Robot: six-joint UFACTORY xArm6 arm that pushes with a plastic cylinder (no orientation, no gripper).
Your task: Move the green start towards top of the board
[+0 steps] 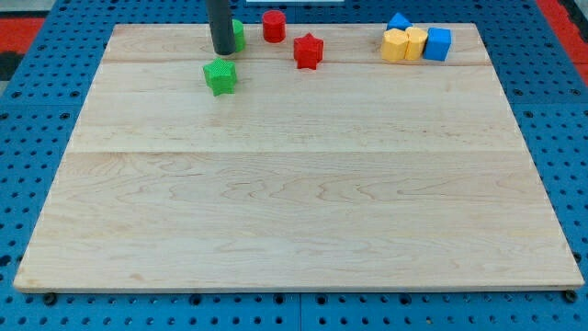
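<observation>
Green star (pixel 220 76) — my tip (pixel 222 51) just above it.

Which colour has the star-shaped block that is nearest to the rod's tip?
Green. The green star lies just below my tip, clearly seen in the camera view.

star (pixel 220 76) below my tip (pixel 222 51) | cylinder (pixel 274 26) right

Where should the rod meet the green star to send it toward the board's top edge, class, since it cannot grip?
Push on the green star at its face toward the view's bottom. My tip now sits just above it, toward the view's top, beside another green block, so it must circle round first. Centre the contact, since the star's points could make it spin.
</observation>
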